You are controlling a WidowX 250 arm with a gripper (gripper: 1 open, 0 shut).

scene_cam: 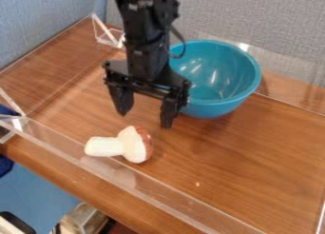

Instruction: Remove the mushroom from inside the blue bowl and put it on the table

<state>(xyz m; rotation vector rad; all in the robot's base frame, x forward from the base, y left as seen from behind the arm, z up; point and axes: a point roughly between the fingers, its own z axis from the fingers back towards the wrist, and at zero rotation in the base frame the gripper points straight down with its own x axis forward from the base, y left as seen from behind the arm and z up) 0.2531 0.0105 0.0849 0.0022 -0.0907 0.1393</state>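
Note:
The mushroom point(120, 146) lies on its side on the table point(241, 181), cream stem to the left, reddish-brown cap to the right, near the front acrylic wall. The blue bowl point(219, 79) stands behind it at the right, and nothing shows inside it. My gripper point(144, 106) hangs pointing down between the two, just left of the bowl and above and behind the mushroom. Its black fingers stand wide open with nothing between them. It touches neither the mushroom nor the bowl.
Low clear acrylic walls point(152, 202) run along the table's edges. A grey wall rises behind the table. A blue object point(8, 114) pokes in at the left edge.

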